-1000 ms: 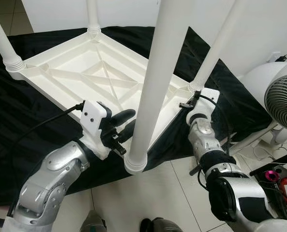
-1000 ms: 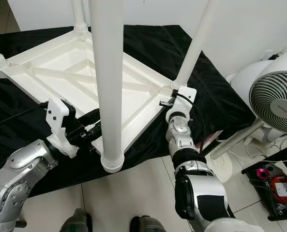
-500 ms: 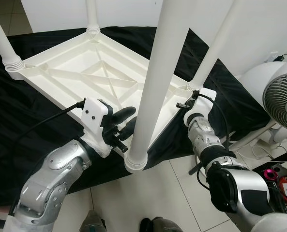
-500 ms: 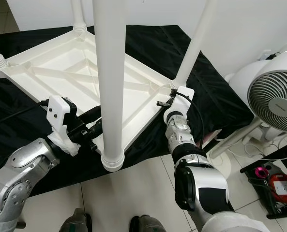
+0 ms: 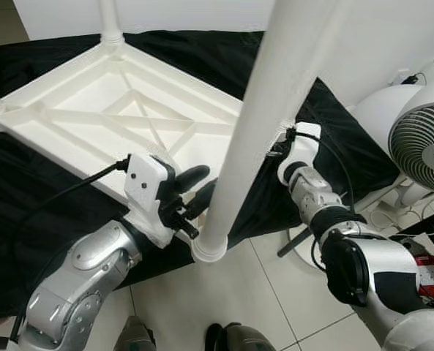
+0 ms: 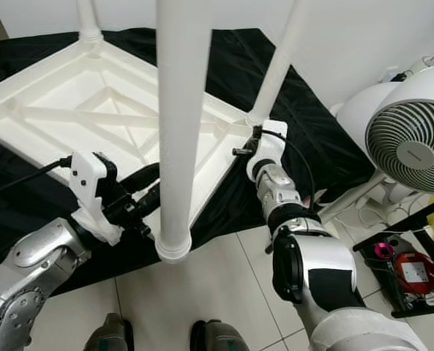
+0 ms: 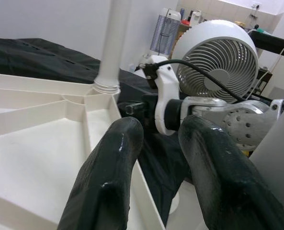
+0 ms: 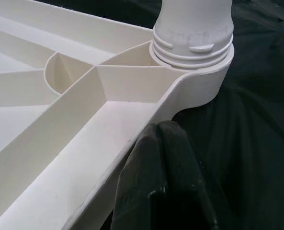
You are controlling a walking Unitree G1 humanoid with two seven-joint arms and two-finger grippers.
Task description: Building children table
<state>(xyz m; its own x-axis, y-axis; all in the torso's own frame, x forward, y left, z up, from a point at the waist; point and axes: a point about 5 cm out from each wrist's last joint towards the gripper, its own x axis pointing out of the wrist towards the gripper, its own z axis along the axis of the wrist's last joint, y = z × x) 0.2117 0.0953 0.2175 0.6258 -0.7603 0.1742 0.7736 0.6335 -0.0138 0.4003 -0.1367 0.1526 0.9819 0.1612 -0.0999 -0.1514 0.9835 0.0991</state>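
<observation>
The white children's table [image 5: 129, 110] is lying upside down on a black cloth [image 5: 26, 197] spread over a work table above the tiled floor [image 5: 224, 307], its ribbed underside facing up and its legs standing upward. The near leg [image 6: 178, 124] is rising right in front of the camera, its ringed end [image 6: 173, 248] set in the table's near corner. The left gripper [image 5: 202, 191] is hovering at that corner beside the near leg, and the left wrist view is showing its two black fingers [image 7: 114, 163] spread apart with nothing between them. Over on the other side, the right gripper [image 8: 163, 167] is sitting low against the table's rim, just below the corner socket [image 8: 192, 76] where the right-hand leg [image 6: 279, 62] is screwed in; its fingers are pressed together against the outside of the rim. A white fan [image 6: 410, 139] is standing on the floor to the right, well apart from the table.
</observation>
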